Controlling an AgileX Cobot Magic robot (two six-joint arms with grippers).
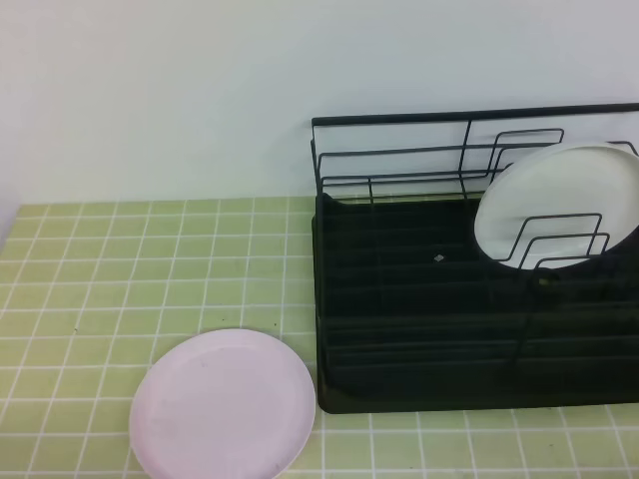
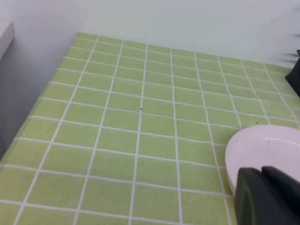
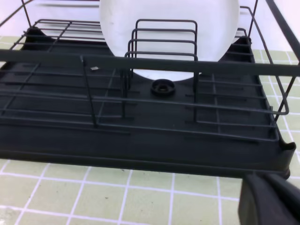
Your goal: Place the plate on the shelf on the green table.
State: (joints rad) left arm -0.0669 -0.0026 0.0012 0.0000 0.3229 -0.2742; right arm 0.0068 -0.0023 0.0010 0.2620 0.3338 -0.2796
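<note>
The pale pink plate (image 1: 225, 404) lies flat on the green tiled table (image 1: 100, 269), just left of the black wire shelf (image 1: 449, 329). In the left wrist view the plate (image 2: 265, 145) sits at the right, right beyond my left gripper (image 2: 261, 171), whose dark fingers look pressed together and hold nothing. My right gripper (image 3: 262, 177) also looks shut and empty, low in front of the shelf's tray base (image 3: 140, 145). Neither gripper shows in the exterior high view.
A white plate (image 1: 559, 205) stands upright in the shelf's right-hand slot dividers and also shows in the right wrist view (image 3: 168, 18). A pale wall runs behind the table. The shelf's edge (image 2: 295, 77) shows at the far right of the left wrist view.
</note>
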